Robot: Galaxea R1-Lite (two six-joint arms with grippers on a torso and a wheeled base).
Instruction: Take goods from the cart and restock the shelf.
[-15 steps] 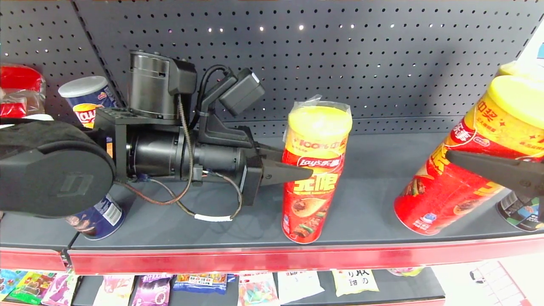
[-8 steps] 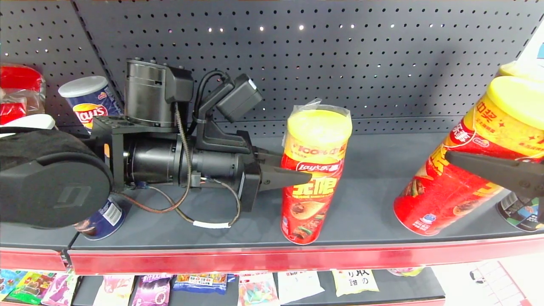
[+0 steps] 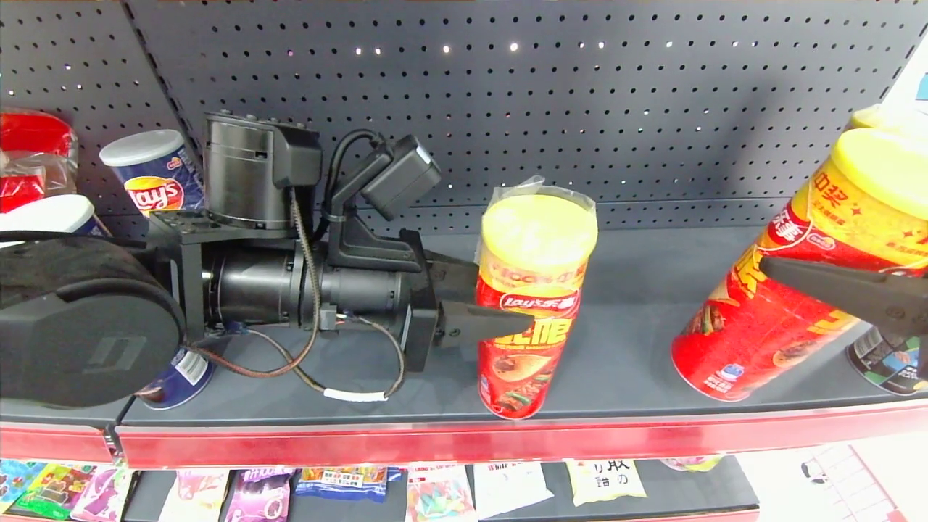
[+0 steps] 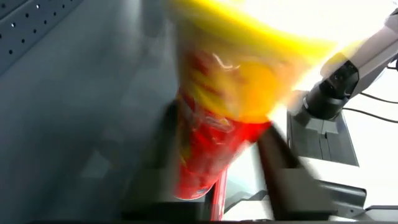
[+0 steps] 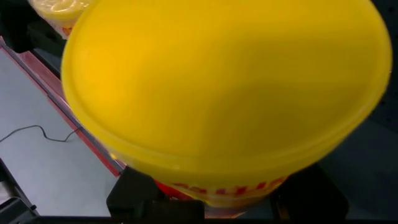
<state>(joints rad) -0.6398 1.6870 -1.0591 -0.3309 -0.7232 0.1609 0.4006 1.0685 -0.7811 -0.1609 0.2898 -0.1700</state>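
At the left end of the shelf a blue can with a white lid stands against the pegboard wall.

From there the left arm comes in from 9 o'clock. The left claw is opening around the middle of a red can with a yellow lid, one finger across the front of it and one behind. This can is almost upright, close to the red front lip of the shelf. I think its base touches the shelf, but the left wrist view is too blurred to be sure.

At 3 o'clock, well apart, the right claw is closed on a second red can. It is held tilted, with the lid toward 1 o'clock and the bottom rim low over the shelf.

To do this step well, I would first bring the red can fully vertical and a little deeper toward 12 o'clock, away from the lip. The claw should open further only when the base sits flat, then pull straight back toward 9 o'clock so that a finger does not drag the can over. The second red can should keep its distance until then.
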